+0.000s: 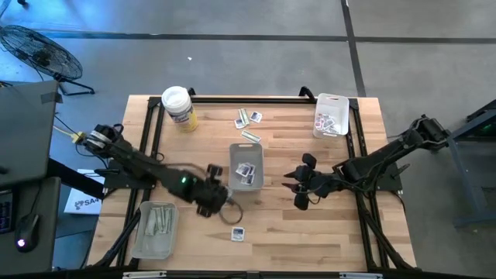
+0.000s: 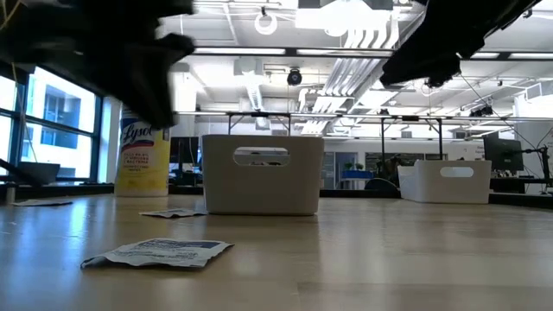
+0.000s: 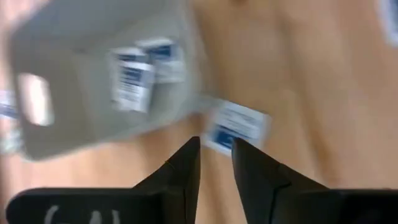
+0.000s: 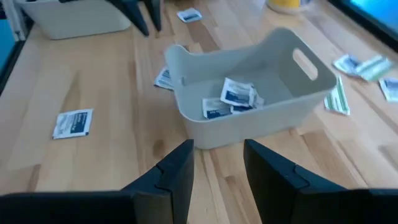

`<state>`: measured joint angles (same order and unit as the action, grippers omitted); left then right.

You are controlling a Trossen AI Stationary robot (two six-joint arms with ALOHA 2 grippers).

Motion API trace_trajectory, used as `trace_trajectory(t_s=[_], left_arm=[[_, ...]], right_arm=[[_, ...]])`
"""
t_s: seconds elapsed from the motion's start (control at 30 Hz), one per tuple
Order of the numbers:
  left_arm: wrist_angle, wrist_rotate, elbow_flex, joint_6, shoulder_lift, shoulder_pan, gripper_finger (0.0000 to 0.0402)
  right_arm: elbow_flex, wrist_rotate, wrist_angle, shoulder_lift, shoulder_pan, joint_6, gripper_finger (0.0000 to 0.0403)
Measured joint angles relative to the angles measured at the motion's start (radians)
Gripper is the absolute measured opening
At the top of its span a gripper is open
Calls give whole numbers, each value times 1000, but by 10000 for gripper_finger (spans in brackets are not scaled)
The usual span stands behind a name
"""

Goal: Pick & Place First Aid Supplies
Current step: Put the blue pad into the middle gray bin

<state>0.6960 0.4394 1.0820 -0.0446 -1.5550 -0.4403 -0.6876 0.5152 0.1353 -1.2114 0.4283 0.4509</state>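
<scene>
Your left gripper (image 1: 213,198) hangs beside the middle tray (image 1: 246,149), fingers slightly parted and empty; the white packet (image 3: 235,126) just outside the tray looks like a miss. Your right gripper (image 1: 298,186) waits open nearby, holding nothing.

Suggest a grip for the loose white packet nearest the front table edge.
Take the white packet by an edge, coming straight down from above. It lies flat on the bare wood table, clear of the centre tray, and its crinkled corner lifts slightly, probably giving one finger a way underneath.
</scene>
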Motion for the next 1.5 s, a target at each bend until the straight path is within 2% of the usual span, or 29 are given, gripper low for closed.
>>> trace_trajectory(t_s=[0.1, 0.23, 0.43, 0.63, 0.8, 0.93, 1.17, 1.37, 1.5], left_arm=[[-18, 11, -59, -104, -13, -68, 82], [-160, 60, -164, -195, -19, -104, 76], [-442, 97, -301, -207, -19, -84, 76], [-582, 131, -393, -206, -19, -32, 76], [-699, 63, -435, -169, -72, -23, 76], [-758, 64, -429, -164, -122, -25, 75], [-964, -56, -429, -80, -188, -25, 75], [-998, -74, -431, -57, -195, -25, 75], [-1042, -157, -432, -25, -197, -25, 75]], right_arm=[[0, 30, -54, -20, 27, -30, 133], [-1, 21, -131, -87, 57, -46, 133], [0, -28, -276, -263, 91, -66, 133], [-11, -74, -451, -432, 105, -110, 133], [-71, -108, -517, -561, 102, -193, 133], [-126, -106, -518, -634, 100, -276, 133], [-207, -103, -522, -717, 74, -424, 133], [-269, -102, -521, -780, 49, -581, 133], [-319, -81, -517, -819, 37, -673, 133]])
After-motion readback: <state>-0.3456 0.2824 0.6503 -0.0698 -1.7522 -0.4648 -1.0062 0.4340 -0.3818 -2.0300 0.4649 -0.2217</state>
